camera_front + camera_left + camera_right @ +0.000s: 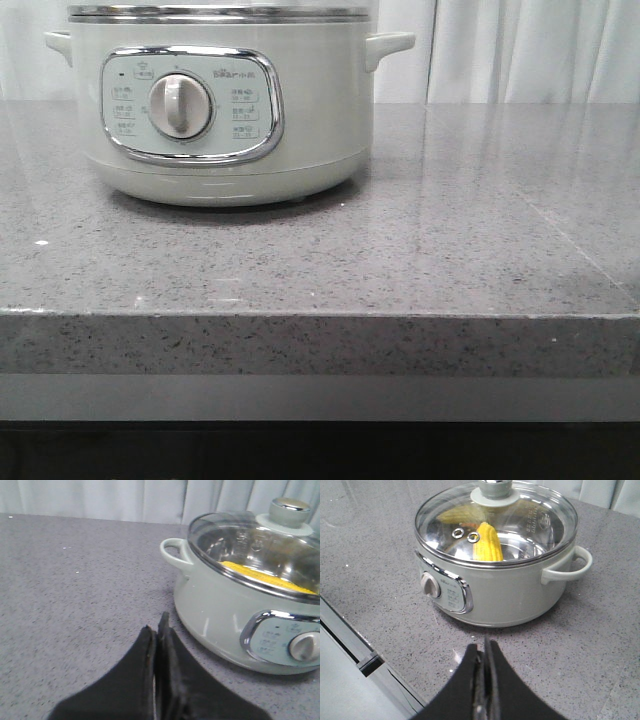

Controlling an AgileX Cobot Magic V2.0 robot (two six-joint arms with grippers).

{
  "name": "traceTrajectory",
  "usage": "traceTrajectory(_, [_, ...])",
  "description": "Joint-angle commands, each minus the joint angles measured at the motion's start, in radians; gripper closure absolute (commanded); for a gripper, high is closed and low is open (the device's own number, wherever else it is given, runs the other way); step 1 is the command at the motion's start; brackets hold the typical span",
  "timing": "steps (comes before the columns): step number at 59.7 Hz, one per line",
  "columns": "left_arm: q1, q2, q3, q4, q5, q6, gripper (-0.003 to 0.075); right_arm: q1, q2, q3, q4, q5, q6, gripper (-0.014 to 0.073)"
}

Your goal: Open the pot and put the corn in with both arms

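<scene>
The pot [220,110] is a pale grey-green cooker standing at the back left of the grey counter, dial facing me. It also shows in the left wrist view [235,600] and the right wrist view [500,580]. Its glass lid [496,522] with a knob [493,486] sits closed on the rim. The yellow corn [487,542] lies inside the pot under the lid; a strip of it shows in the left wrist view [265,576]. My left gripper [159,630] is shut and empty, above the counter left of the pot. My right gripper [483,652] is shut and empty, in front of the pot.
The speckled grey counter [420,250] runs right of the pot, with its front edge [320,315] near me. White curtains [520,50] hang behind. The pot's side handles [388,45] stick out on both sides.
</scene>
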Motion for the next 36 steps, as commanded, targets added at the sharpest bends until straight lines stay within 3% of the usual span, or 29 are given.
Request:
traceTrajectory(1, [0.052, -0.104, 0.072, -0.020, -0.126, -0.005, 0.0741, -0.005, 0.000, -0.028, 0.001, -0.069, -0.002, 0.0715])
traceTrajectory(19, [0.126, -0.438, 0.404, -0.027, -0.328, -0.005, 0.0741, -0.005, 0.000, -0.028, 0.001, -0.069, -0.002, 0.0715])
traceTrajectory(36, [0.126, -0.563, 0.542, -0.027, -0.409, -0.005, 0.0741, -0.005, 0.000, -0.028, 0.001, -0.070, -0.002, 0.0715])
